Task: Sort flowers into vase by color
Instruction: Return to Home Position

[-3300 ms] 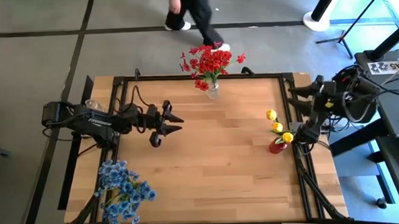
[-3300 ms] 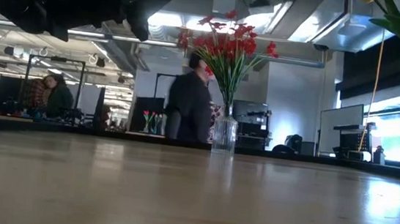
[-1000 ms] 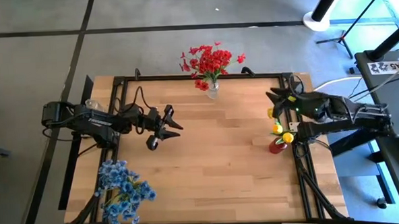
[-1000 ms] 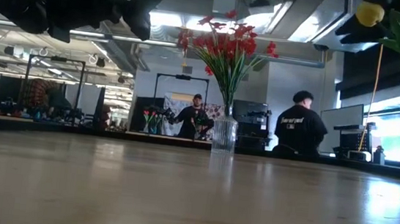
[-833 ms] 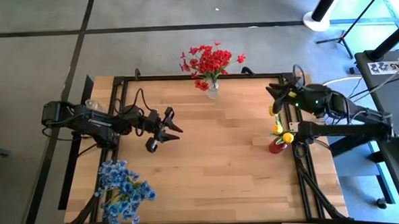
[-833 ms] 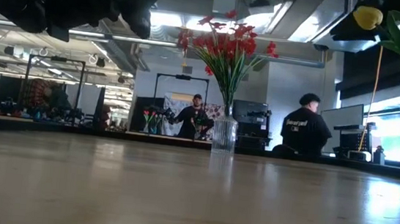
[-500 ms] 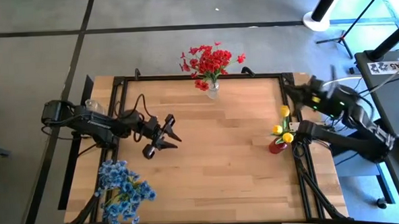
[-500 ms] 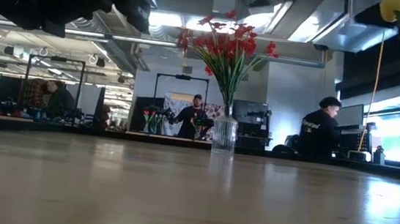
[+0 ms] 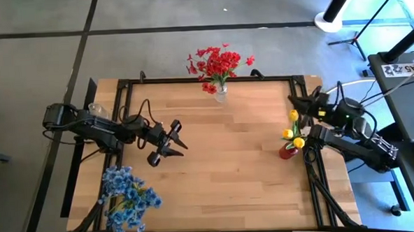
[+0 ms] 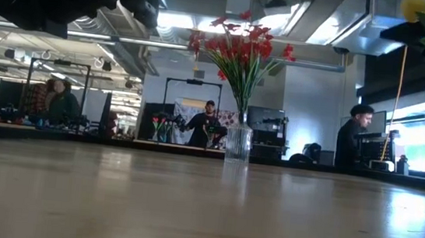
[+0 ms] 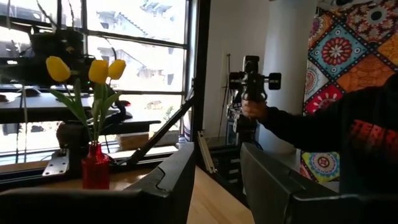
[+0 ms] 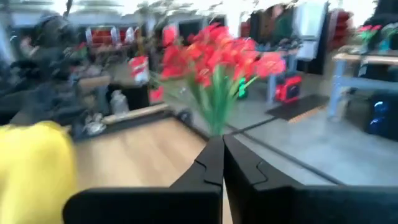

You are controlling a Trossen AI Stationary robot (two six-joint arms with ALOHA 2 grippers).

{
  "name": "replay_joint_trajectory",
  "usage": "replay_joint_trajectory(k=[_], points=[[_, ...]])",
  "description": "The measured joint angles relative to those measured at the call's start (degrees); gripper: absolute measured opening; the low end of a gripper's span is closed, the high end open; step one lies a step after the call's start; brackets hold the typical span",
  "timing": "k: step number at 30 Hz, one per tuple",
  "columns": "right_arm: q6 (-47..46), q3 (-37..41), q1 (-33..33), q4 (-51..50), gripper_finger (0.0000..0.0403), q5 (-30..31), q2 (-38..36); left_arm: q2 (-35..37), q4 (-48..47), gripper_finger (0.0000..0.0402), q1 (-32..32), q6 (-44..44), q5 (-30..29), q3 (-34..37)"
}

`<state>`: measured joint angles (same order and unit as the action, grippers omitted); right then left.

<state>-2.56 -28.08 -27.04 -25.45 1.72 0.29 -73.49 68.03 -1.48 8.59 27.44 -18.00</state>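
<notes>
Your yellow flowers (image 9: 287,133) are standing upright in the vase (image 9: 287,152) at the counter's (image 9: 230,171) right edge, bare wood lying leftward; left fingers (image 11: 174,183) are gaping, right fingers (image 12: 199,177) clenching empty.

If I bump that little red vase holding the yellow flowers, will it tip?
Probably tippy: the red vase looks small and narrow under tall yellow flowers. Their thin stems lean apart, so they would likely sway. It stands near the table edge; nudge gently.
</notes>
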Motion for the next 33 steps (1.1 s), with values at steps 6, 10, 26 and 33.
replay_joint_trajectory(k=[6,10,26,33], points=[[-3.1,7.6,0.0,8.6,0.0002,5.0,0.0,0.0,-0.3,0.0125,0.1,-0.1,-0.3,0.0],[-6.1,10.5,0.0,12.9,0.0002,12.7,-0.1,0.0,-0.3,0.0125,0.1,-0.1,-0.3,0.0],[-13.7,20.0,0.0,15.5,0.0001,10.8,-0.1,0.0,-3.1,0.0125,0.5,-0.9,-0.1,0.0],[-9.8,27.3,0.0,27.1,0.0000,-1.9,-0.1,0.0,-5.0,0.0125,0.4,-4.5,0.8,0.0]])
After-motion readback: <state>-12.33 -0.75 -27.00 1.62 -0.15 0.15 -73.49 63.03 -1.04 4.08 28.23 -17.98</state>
